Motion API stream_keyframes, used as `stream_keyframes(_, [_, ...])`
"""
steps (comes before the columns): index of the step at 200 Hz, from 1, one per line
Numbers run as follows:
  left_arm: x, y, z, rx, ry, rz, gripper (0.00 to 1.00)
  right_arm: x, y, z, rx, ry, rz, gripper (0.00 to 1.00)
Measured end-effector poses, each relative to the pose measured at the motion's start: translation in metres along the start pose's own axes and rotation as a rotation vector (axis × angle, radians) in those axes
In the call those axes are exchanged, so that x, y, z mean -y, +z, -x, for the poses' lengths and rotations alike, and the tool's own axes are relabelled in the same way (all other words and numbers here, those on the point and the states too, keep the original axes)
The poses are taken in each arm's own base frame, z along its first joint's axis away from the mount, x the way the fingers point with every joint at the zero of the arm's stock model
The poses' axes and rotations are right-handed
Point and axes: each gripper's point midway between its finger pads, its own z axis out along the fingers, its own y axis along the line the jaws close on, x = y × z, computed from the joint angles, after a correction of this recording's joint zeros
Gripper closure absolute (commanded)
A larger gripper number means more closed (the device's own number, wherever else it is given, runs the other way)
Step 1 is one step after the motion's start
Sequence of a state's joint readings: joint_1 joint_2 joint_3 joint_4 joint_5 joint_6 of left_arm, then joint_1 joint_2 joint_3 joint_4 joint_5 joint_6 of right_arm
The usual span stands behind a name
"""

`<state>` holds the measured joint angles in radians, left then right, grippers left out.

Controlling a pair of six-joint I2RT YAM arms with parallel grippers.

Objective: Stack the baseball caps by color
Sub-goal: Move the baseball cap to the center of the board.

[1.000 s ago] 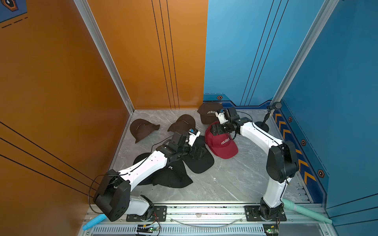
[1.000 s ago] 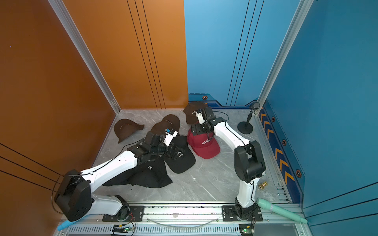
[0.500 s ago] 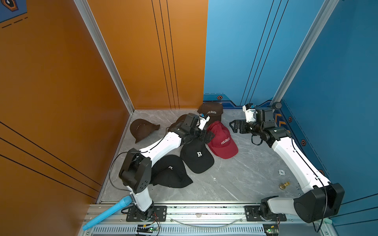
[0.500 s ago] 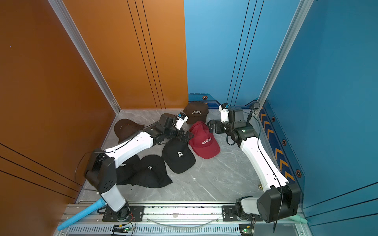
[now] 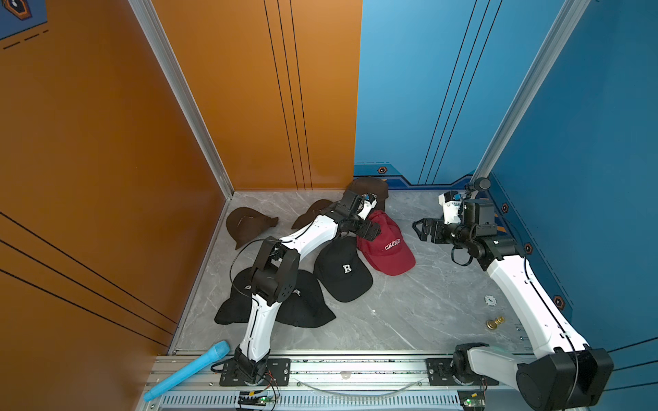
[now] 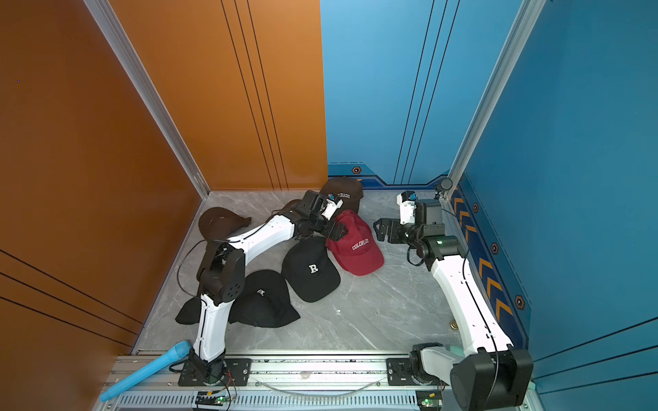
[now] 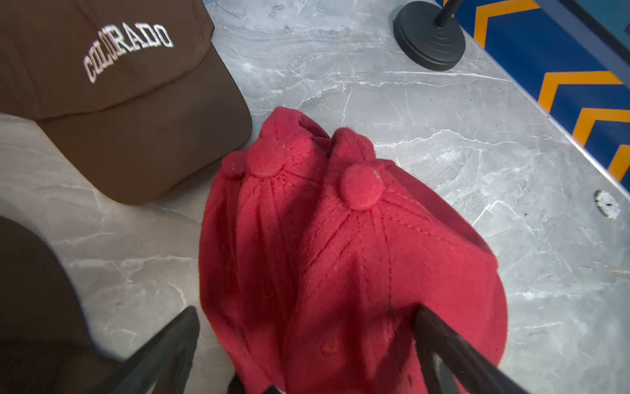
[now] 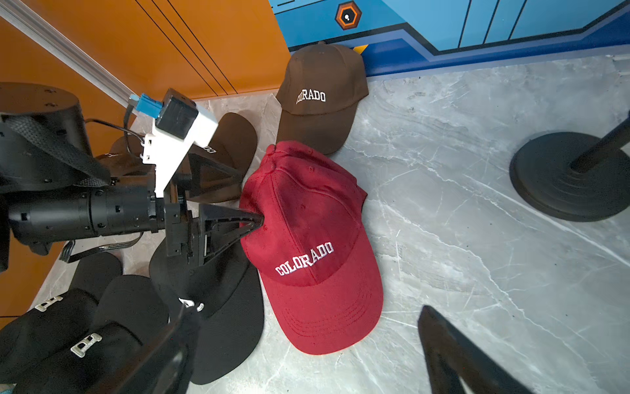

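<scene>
baseball caps [image 5: 386,249] on a grey marble table [image 5: 409,313], loosely grouped by colour
red caps [image 7: 358,256] piled at mid-back, two crowns side by side in the left wrist view; brown colorado cap [image 5: 370,186] just behind, against the back wall [image 5: 409,106]; two more brown caps [image 5: 245,226] toward the left wall [image 5: 106,178], one half hidden by the left arm [image 5: 309,236]; black r cap [image 5: 343,272] just beside the red pile; two further black caps [image 5: 306,309] overlapping under that arm's elbow. left gripper [image 5: 368,230] spread wide astride the rear of the red pile, one fingertip [image 8: 250,220] touching fabric, nothing clamped. right gripper [image 5: 417,231] wide open, empty, apart from the caps. black microphone stand [image 8: 572,180] in the back right corner.
</scene>
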<state>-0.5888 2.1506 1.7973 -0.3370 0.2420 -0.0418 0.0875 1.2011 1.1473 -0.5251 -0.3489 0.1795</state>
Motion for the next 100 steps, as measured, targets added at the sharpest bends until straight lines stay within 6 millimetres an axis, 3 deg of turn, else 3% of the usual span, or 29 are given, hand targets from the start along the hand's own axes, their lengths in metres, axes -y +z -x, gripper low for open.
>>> stream_keyframes(100, [-0.029, 0.02, -0.01, -0.036, -0.037, -0.017, 0.0, 0.001, -0.001, -0.002, -0.01, 0.009, 0.022, 0.0])
